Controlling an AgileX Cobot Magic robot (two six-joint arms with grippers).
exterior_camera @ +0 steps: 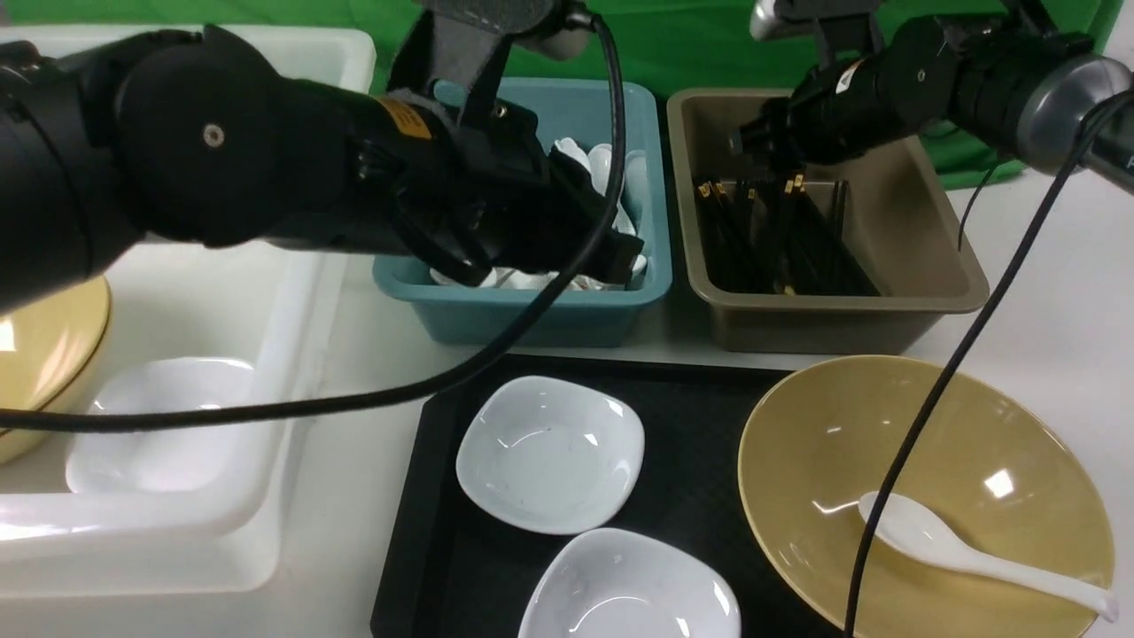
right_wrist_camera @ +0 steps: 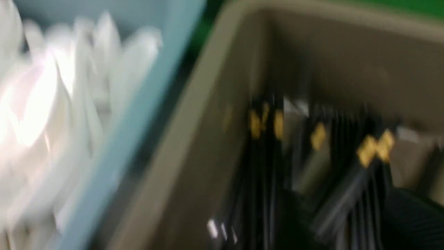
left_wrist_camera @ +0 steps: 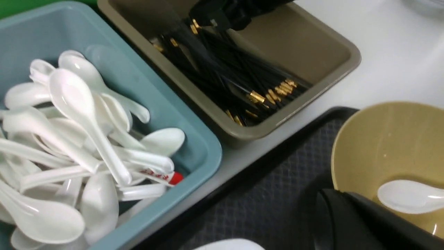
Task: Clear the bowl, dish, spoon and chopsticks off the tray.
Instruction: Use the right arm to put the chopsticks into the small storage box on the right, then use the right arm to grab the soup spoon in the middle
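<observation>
The black tray [exterior_camera: 700, 416] lies at the front middle. On it are two white dishes [exterior_camera: 549, 452] [exterior_camera: 629, 589] and the yellow bowl [exterior_camera: 1019, 425], with the white spoon [exterior_camera: 939, 545] lying inside the bowl. Black chopsticks [exterior_camera: 797, 239] with gold bands lie in the brown tub [exterior_camera: 842, 306]. My right gripper [exterior_camera: 769, 168] hangs low over them. In the blurred right wrist view its fingers [right_wrist_camera: 409, 215] stand apart, open, with a pair of sticks [right_wrist_camera: 374, 149] running between them. My left gripper [exterior_camera: 620, 261] is shut and empty over the teal tub's [exterior_camera: 532, 319] near right corner.
The teal tub [left_wrist_camera: 204, 146] holds several white spoons [left_wrist_camera: 86, 114]. A white tub [exterior_camera: 292, 292] at the left holds a white dish [exterior_camera: 159, 425] and another yellow bowl [exterior_camera: 44, 346]. The arms' cables cross in front of the tray and the bowl. A green backdrop stands behind.
</observation>
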